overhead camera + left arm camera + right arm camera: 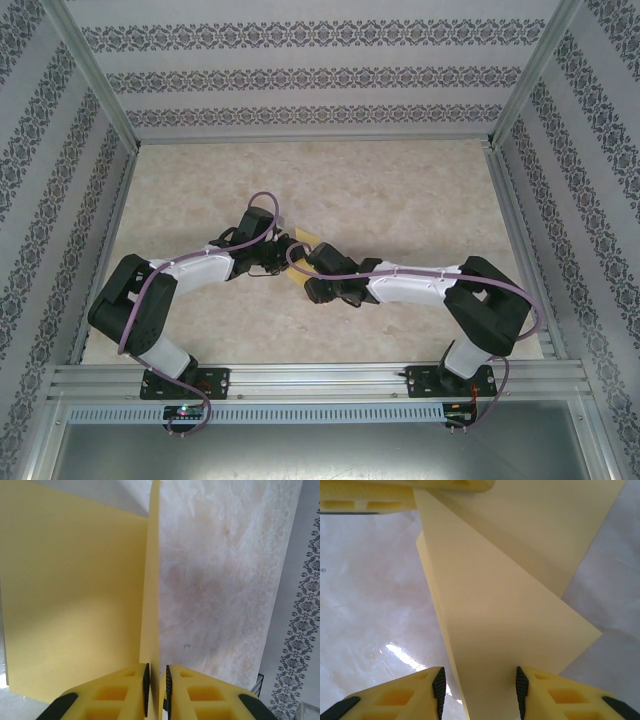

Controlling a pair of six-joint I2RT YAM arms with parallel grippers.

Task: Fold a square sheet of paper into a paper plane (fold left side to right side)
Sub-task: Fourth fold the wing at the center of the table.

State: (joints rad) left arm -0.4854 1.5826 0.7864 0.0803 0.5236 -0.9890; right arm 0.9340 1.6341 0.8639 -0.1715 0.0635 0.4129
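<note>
Marble tabletop point(400, 190), mid-fold: L gripper point(157, 685) part open around square sheet of paper's raised edge, prob. to carry it over; R gripper point(480, 685) spread, straddling paper, likely steadying it.

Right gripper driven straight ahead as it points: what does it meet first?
The yellow paper, lying inside the right gripper; beyond it probably the left gripper's fingers, depth unclear.

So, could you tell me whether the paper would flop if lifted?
Probably floppy where single-layered: the paper looks thin. The creased edge in the left gripper runs straight, so folds likely stiffen it. Likely light, easily crumpled.
</note>
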